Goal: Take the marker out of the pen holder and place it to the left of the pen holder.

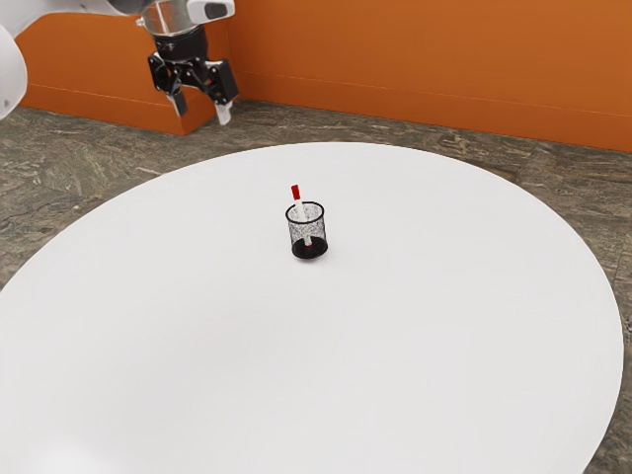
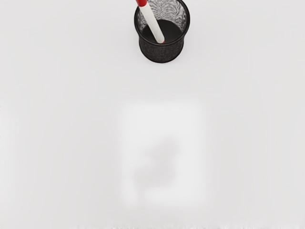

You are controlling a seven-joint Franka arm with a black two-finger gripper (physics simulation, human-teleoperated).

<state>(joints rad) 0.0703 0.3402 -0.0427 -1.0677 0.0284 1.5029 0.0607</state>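
Observation:
My black gripper (image 1: 201,111) hangs high at the exterior view's upper left, its two fingers well apart and nothing between them. The black mesh pen holder (image 1: 309,242) stands upright on the table, lower than the gripper and near the exterior view's middle. A white marker with a red cap (image 1: 295,193) leans inside it, the cap sticking out above the rim. In the wrist view the pen holder (image 2: 162,51) is seen from above, with the marker (image 2: 152,23) slanting against its rim and its lower end on the dark bottom.
The round white table (image 1: 326,365) carries the holder on its far half in the exterior view. Behind the table stands an orange wall (image 1: 425,79). A soft bright patch with a faint shadow lies on the tabletop (image 2: 228,143) in the wrist view.

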